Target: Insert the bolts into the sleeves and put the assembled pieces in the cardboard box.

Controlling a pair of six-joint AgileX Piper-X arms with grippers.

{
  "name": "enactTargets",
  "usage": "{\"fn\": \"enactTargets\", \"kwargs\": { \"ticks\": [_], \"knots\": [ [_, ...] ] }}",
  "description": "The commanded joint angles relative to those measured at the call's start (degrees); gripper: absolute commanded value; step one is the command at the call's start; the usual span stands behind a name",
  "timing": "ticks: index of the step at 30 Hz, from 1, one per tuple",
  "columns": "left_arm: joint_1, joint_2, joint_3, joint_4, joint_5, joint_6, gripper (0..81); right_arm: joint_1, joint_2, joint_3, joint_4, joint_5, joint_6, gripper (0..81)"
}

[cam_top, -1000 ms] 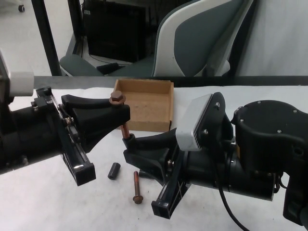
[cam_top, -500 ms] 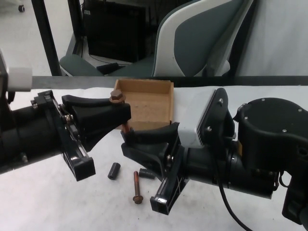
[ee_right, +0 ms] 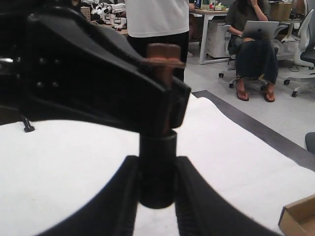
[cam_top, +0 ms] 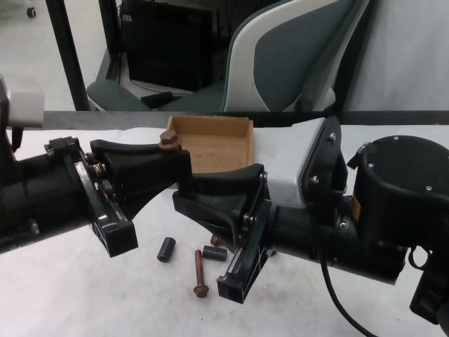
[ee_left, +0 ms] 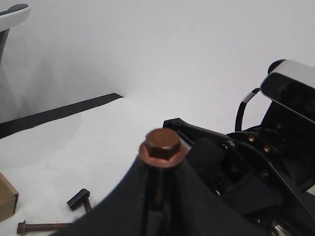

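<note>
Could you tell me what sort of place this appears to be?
Probably an office-style robotics lab: a white-covered bench, an office chair behind it, and a desk and rolling chairs across the room.

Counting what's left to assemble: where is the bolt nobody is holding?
In the high view the loose bolt lies on the bench, nearer the camera than the cardboard box, with one black sleeve to its left and a second sleeve to its right.
</note>
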Motion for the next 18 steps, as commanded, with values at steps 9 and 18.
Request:
{"fn": "enactTargets", "kwargs": {
  "ticks": [9, 18],
  "knots": [
    [-0.2, -0.1, -0.3, 6.2, -7.8, -0.3, 56.1, -0.6, -1.1, -0.6, -1.4, 3.5, 0.0, 0.3],
    [-0.1, -0.1, -0.3, 15.5, -23.7, 4.6, 55.1, -6.0, -1.1, -5.3, 5.9, 8.7, 3.9, 0.3]
  ]
}}
